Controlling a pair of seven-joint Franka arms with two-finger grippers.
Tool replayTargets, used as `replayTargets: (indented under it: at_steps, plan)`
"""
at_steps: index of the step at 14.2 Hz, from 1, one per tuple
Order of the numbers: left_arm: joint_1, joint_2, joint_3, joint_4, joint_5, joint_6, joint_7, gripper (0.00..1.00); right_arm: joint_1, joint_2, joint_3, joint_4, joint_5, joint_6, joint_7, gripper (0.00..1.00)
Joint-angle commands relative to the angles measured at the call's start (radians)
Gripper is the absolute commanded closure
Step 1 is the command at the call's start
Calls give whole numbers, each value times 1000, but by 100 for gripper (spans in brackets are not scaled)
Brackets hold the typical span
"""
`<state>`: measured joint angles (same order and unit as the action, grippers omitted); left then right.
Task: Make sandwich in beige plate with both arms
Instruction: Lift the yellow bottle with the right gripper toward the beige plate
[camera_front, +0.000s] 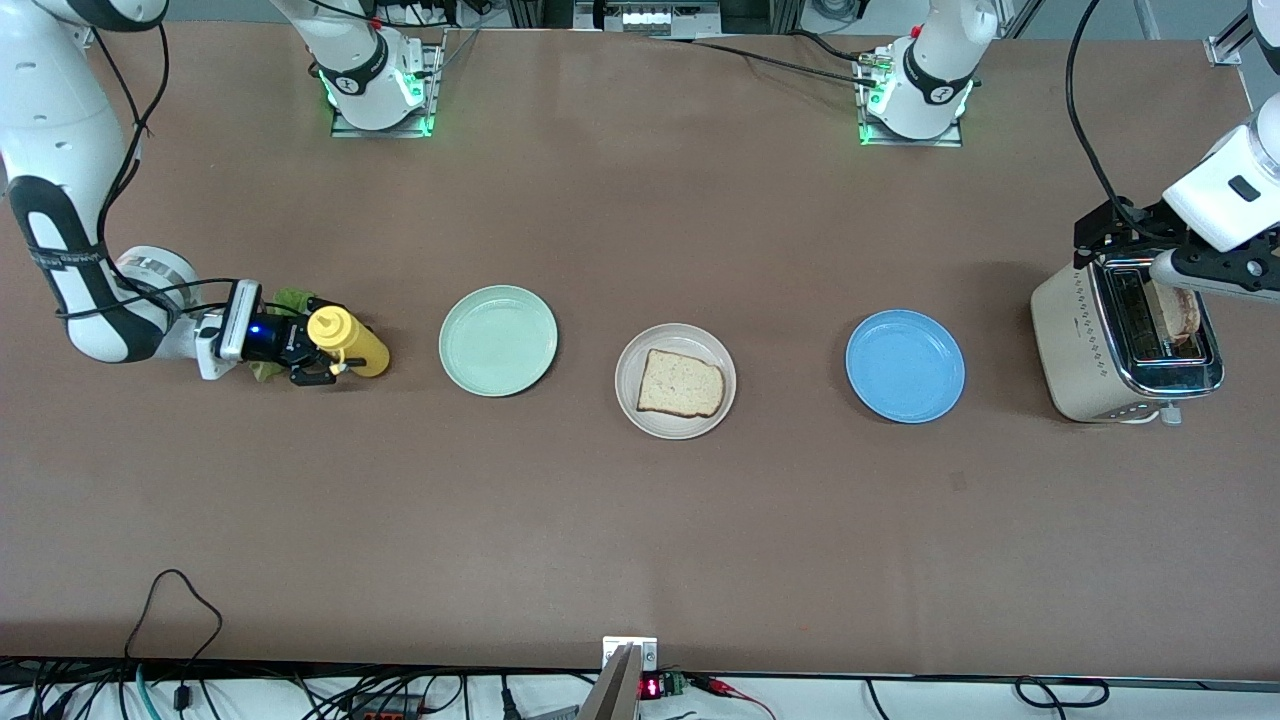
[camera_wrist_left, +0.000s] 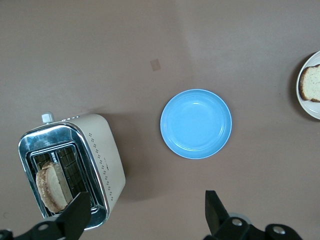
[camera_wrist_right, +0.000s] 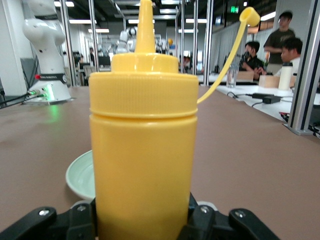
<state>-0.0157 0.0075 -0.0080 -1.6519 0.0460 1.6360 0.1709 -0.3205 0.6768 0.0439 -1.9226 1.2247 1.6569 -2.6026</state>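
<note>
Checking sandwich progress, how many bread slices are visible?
2: one bread slice on the beige plate, another in the toaster under the left claw. More may be hidden.

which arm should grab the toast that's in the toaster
Left, probably. The left gripper hangs open right over the toaster holding the toast; the right gripper is around the mustard bottle.

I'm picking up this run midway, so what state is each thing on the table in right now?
beige plate: holds one bread slice
toaster: second bread slice upright in its slot
mustard bottle: upright, cap open
blue plate: empty
mint-green plate: empty
left gripper: open, over toaster
right gripper: closing on mustard bottle
</note>
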Motion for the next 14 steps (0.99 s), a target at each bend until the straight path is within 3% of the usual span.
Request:
replayTargets:
  at_steps: [1, 5, 7, 14]
  plan:
    - [-9, -14, -1, -2, 20, -10, -13, 0, 84, -126, -7, -13, 16, 95, 149, 85]
    - [-13, -14, -3, 0, 20, -12, -14, 0, 205, -195, -13, 39, 1, 245, 364, 85]
    - [-15, -12, -1, 4, 20, -12, -14, 0, 260, -207, -15, 72, -51, 337, 449, 85]
    - [-10, -12, -1, 4, 20, -21, -13, 0, 501, -227, -15, 163, -371, 665, 896, 83]
